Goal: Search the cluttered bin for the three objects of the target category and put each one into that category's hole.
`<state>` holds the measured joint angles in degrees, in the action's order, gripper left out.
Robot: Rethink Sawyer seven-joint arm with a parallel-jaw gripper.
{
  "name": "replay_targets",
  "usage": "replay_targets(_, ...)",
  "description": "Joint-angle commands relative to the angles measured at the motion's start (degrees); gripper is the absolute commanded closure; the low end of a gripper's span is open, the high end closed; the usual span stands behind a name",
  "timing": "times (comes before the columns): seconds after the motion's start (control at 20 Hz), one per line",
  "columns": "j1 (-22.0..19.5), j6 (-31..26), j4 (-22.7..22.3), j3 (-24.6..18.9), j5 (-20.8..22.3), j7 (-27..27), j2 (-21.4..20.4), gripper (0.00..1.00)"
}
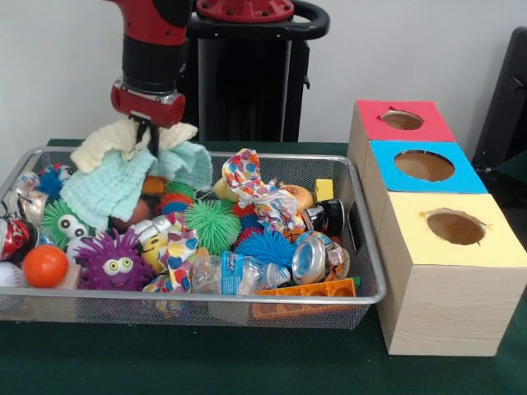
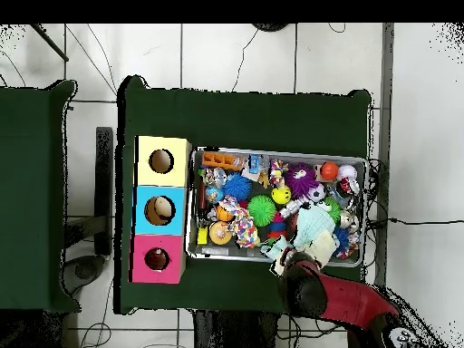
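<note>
Your table (image 1: 247,362) wears a dark green cloth; in the overhead view it stands on a pale tiled floor (image 2: 236,54), and a white wall (image 1: 395,49) backs it in the front view. On it sits a wire-mesh bin (image 1: 362,247) heaped with spiky rubber balls, a smooth orange ball (image 1: 44,265) and a clear plastic bottle (image 1: 235,274). Just beside the bin stands a pale wood box (image 1: 445,304) with three round holes, topped red, blue and yellow. Your tool (image 1: 146,132) is over the bin's far edge, pinching a cream cloth (image 1: 103,144) and a ribbed mint cloth (image 1: 107,189), both soft and hanging above the clutter.
</note>
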<state>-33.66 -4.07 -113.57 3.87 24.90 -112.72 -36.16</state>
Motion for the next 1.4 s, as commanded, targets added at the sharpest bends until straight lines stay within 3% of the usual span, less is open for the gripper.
replay_targets(0.05, -4.7, -11.2, -10.1, -16.8, -7.1, -4.2, -7.5, 1.0)
replay_targets(0.3, -8.0, -10.1, -12.2, -20.8, -8.8, -3.9, -8.1, 1.0)
replay_targets(0.6, -16.7, -1.1, -13.7, -28.1, -5.8, -3.7, 0.1, 1.0)
replay_targets(0.9, -17.8, 5.6, -13.1, -28.2, -2.2, -4.9, 4.8, 1.0)
replay_targets(1.2, -21.3, 14.5, -12.9, -32.2, 1.3, -6.5, 12.4, 1.0)
replay_targets(1.3, -18.6, 13.4, -12.8, -30.0, 0.5, -6.5, 9.9, 1.0)
replay_targets(1.4, -13.4, 8.8, -13.3, -26.2, -2.7, -6.5, 3.2, 1.0)
